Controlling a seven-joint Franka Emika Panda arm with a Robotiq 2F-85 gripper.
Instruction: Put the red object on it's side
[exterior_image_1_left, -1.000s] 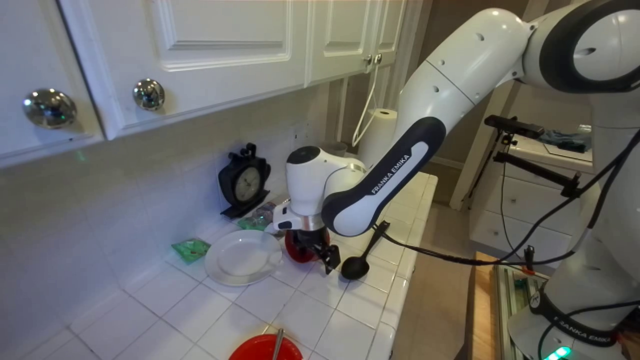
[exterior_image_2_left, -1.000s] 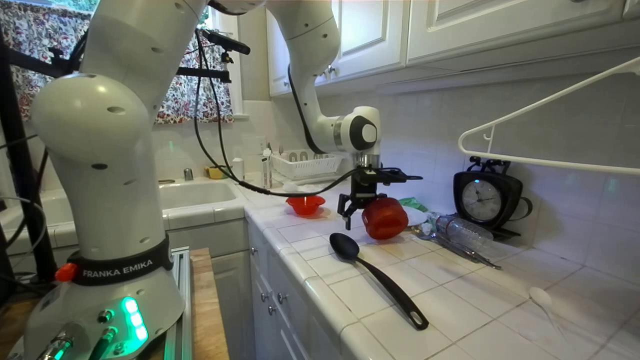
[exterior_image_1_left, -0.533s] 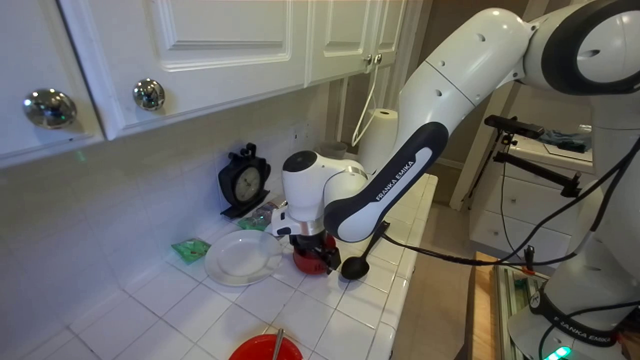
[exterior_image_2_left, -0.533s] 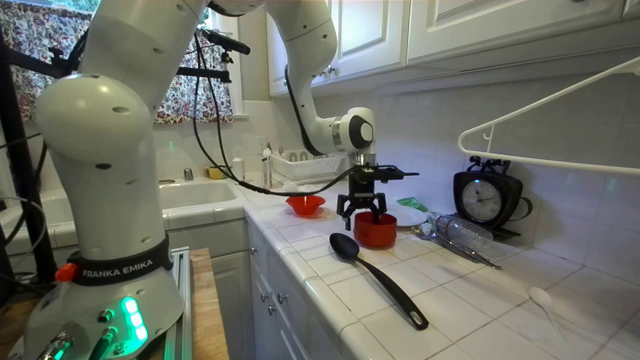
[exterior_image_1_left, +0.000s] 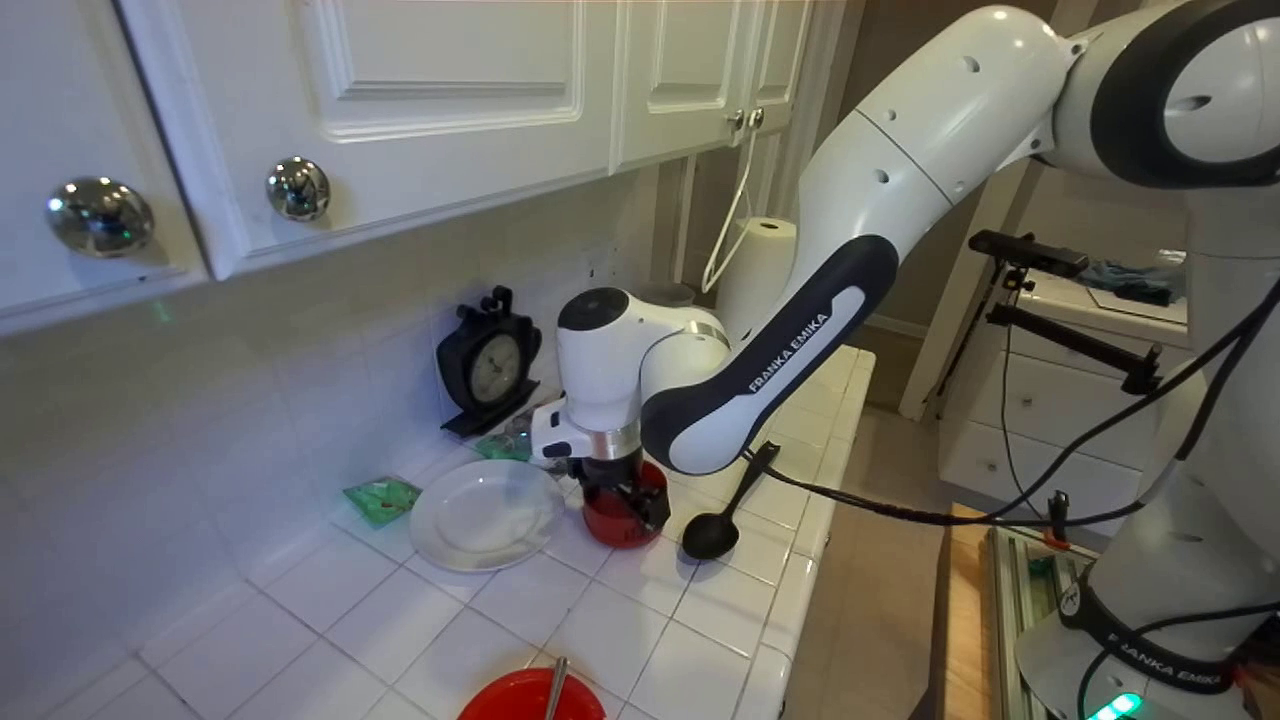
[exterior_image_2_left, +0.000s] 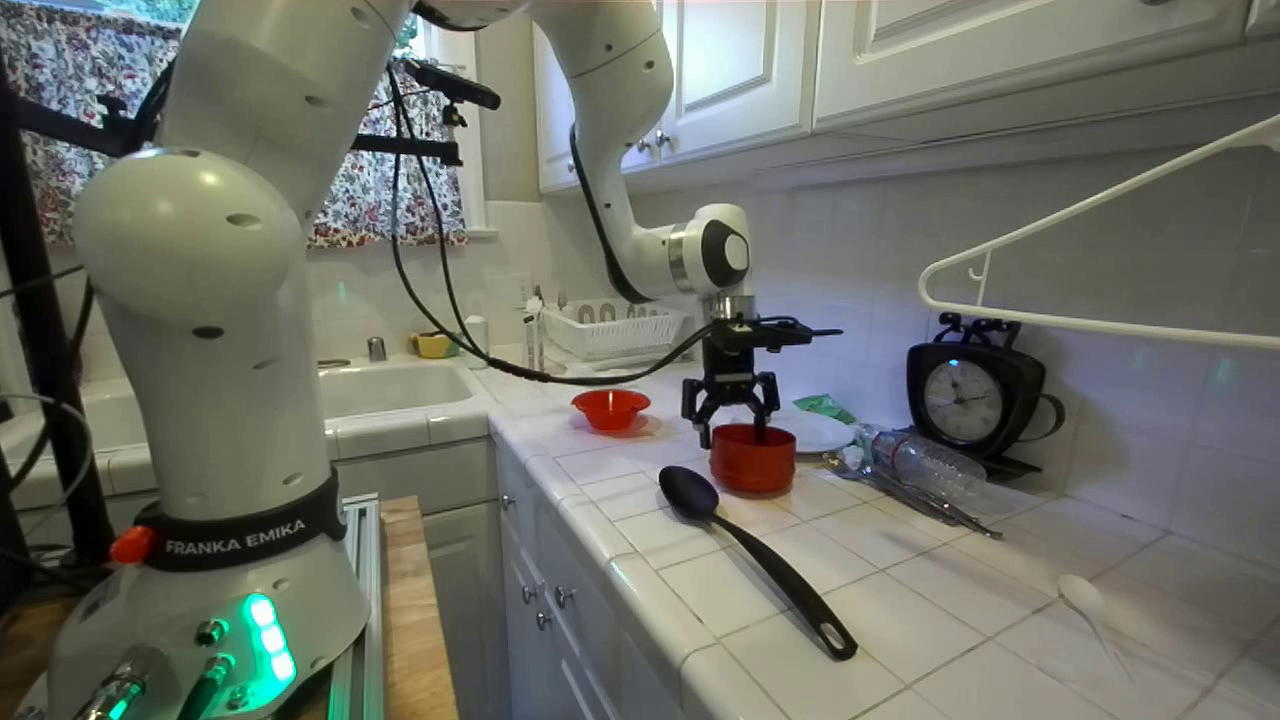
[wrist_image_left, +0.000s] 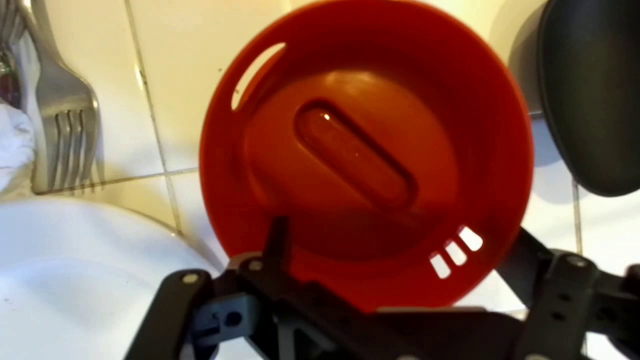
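While "FRANKA EMIKA" reads plainly along the robot arm (exterior_image_1_left: 790, 352) and around its base (exterior_image_2_left: 235, 538), the gripper (exterior_image_2_left: 733, 437) hangs with its fingers apart, one inside the red cup (exterior_image_2_left: 752, 470) and one outside its wall, though whether either touches cannot be told. The cup stands upright on the white tiled counter (exterior_image_1_left: 590, 645), between the white plate (exterior_image_1_left: 485, 515) and the black serving spoon (exterior_image_1_left: 710, 538), in both exterior views.
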